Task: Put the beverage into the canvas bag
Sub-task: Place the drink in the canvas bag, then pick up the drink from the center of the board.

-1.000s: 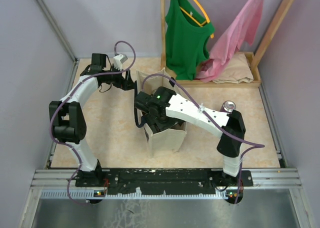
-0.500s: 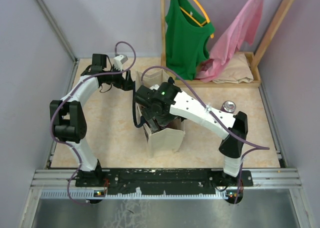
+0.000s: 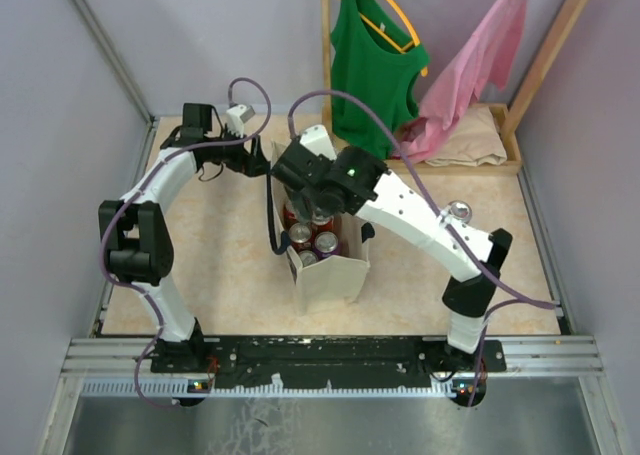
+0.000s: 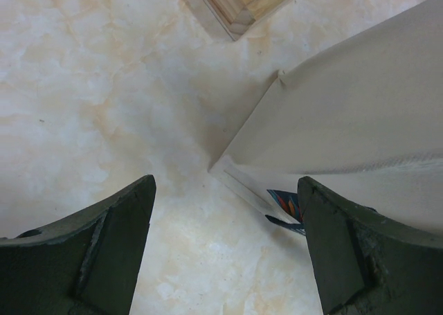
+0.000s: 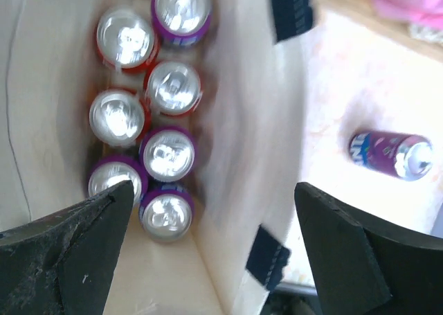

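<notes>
Rising from canvas bag [image 3: 330, 280]: right gripper [image 5: 214, 190], jaws wide, empty | cans [image 5: 167, 154] now uncovered | left gripper [image 4: 225, 187] spread wide at bag corner

High above and behind the arm bases, the top camera looks down over the whole bench [image 3: 225, 275]; the left wrist camera, low and close, faces a corner of the canvas bag [image 4: 360, 121], framed by the left tool [image 4: 227, 183]; the right wrist camera hangs just over the same bag, looking straight down inside; all three share that bag.

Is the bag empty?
No, the bag has several cans standing inside it, shiny tops up.
</notes>
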